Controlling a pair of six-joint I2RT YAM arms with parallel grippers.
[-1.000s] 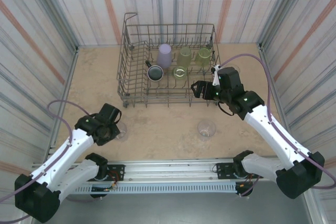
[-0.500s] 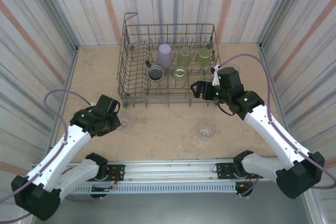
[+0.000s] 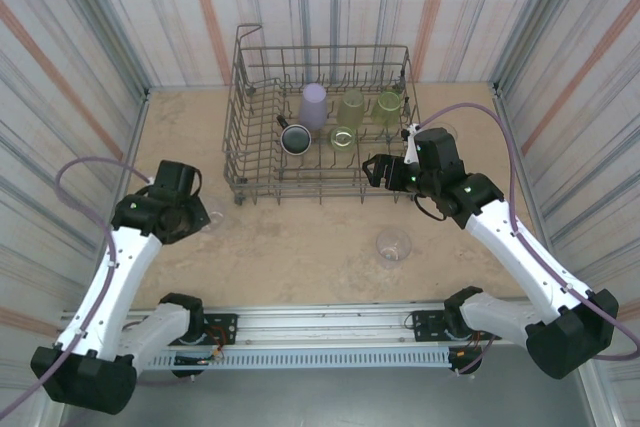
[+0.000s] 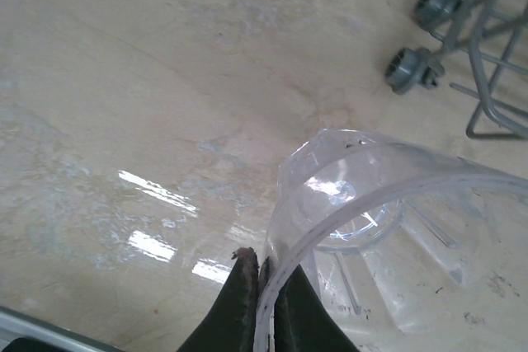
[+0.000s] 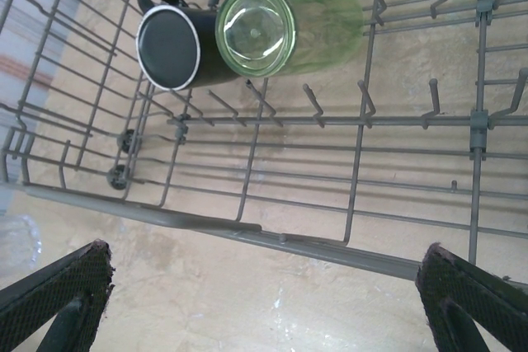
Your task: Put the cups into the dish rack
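Rack [image 3: 232,137] holds lavender cup [image 3: 315,105], green cups [image 3: 352,105], black mug [image 3: 294,137] — left hand [image 4: 257,265] pinches clear cup [image 4: 371,228], right hand [image 5: 262,274] wide.

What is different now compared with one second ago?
The left gripper, shut on a clear cup at its rim, carried it leftward and farther from the arm bases. The right gripper, open by the dish rack, and the other clear cup stayed put.

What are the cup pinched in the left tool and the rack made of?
The clear cup looks like thin glossy transparent plastic, given moulded ribs and glare, possibly glass. The dish rack is grey wire, seemingly matte coated metal.
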